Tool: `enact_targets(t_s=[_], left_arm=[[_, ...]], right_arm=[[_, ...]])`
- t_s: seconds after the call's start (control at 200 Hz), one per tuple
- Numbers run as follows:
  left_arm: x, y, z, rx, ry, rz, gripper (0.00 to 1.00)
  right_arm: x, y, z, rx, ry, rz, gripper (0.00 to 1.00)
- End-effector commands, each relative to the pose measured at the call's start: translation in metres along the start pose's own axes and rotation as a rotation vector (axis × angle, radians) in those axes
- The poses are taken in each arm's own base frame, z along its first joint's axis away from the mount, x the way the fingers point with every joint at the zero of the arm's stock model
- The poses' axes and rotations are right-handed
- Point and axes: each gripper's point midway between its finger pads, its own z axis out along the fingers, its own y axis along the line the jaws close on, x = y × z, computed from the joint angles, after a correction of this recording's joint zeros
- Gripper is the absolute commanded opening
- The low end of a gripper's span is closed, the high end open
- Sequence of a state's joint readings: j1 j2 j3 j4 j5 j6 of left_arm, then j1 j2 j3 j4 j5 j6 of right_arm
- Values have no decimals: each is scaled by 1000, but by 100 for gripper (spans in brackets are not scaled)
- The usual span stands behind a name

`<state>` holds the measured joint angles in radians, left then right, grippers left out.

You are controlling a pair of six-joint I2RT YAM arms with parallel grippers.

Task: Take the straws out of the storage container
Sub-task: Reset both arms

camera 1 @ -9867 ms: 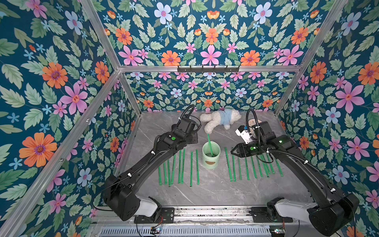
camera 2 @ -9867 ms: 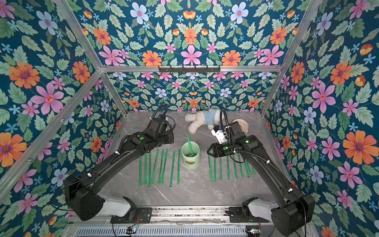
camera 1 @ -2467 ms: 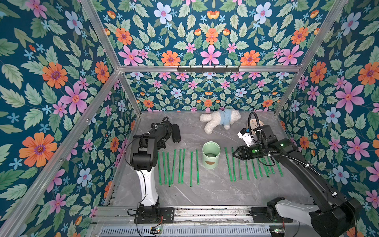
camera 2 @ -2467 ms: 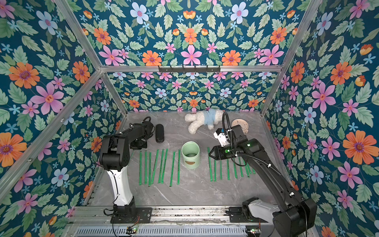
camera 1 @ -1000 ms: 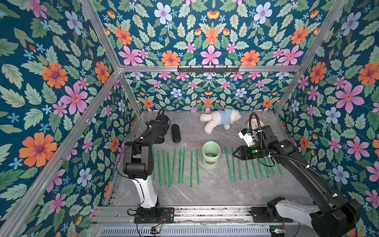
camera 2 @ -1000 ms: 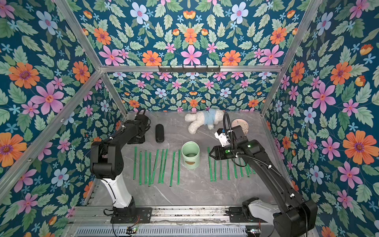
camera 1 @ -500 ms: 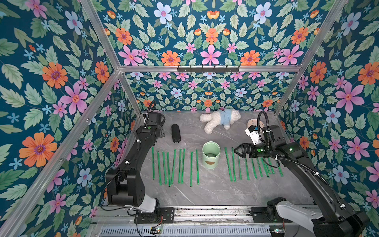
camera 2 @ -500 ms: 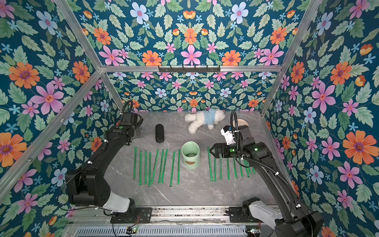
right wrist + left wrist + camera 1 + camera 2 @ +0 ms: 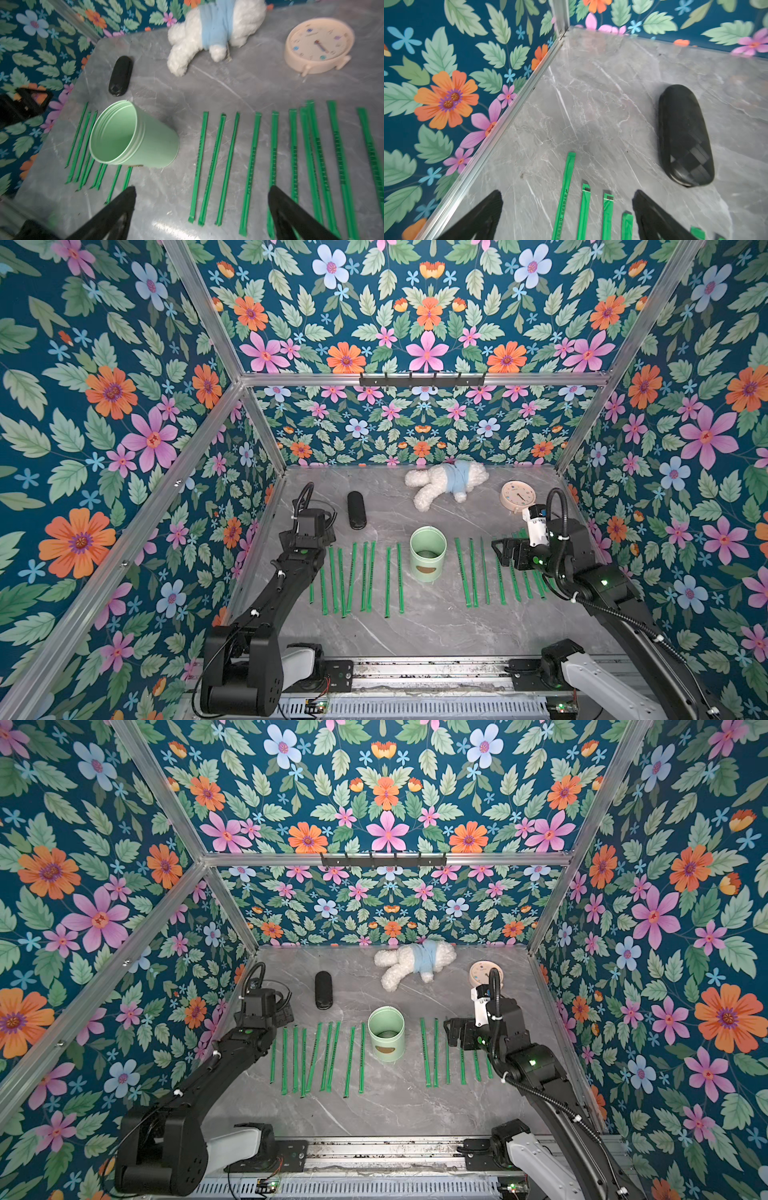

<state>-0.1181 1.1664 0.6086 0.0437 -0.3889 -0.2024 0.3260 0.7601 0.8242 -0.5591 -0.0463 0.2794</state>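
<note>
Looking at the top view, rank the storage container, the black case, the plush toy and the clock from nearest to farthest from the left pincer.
From the left pincer, in a top view:
1. Black case, just beside it, toward the back.
2. Storage container, table centre.
3. Plush toy, by the back wall.
4. Clock, back corner on the right arm's side.

Storage container (image 9: 437, 568): one; I read the clock face from it, twelve toward the back wall (image 9: 415, 435).
Straws (image 9: 253, 153): nineteen as far as I can count. Nine lie at nine o'clock and ten at three o'clock. A few are partly hidden, so one could escape me.
Plush toy (image 9: 446, 483): one, at twelve o'clock.
Round clock (image 9: 518, 494): one, at two o'clock.
Black case (image 9: 356, 510): one, at ten o'clock.
Robot arms (image 9: 286, 585): two, at seven and five o'clock.
</note>
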Motion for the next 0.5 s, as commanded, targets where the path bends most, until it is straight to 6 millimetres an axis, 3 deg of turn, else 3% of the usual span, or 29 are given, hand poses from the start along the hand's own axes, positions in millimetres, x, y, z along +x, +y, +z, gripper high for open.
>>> enact_targets(t_s=[0.0, 0.135, 0.495], left_arm=[[-29, -6, -12, 73, -257, -37, 99], [-13, -3, -17, 97, -372, -16, 99], [8, -14, 17, 81, -353, 25, 99]], right_arm=[[-34, -22, -7, 110, -266, -35, 99], [-29, -43, -8, 182, -400, -32, 99], [-9, -95, 11, 434, -398, -50, 99]])
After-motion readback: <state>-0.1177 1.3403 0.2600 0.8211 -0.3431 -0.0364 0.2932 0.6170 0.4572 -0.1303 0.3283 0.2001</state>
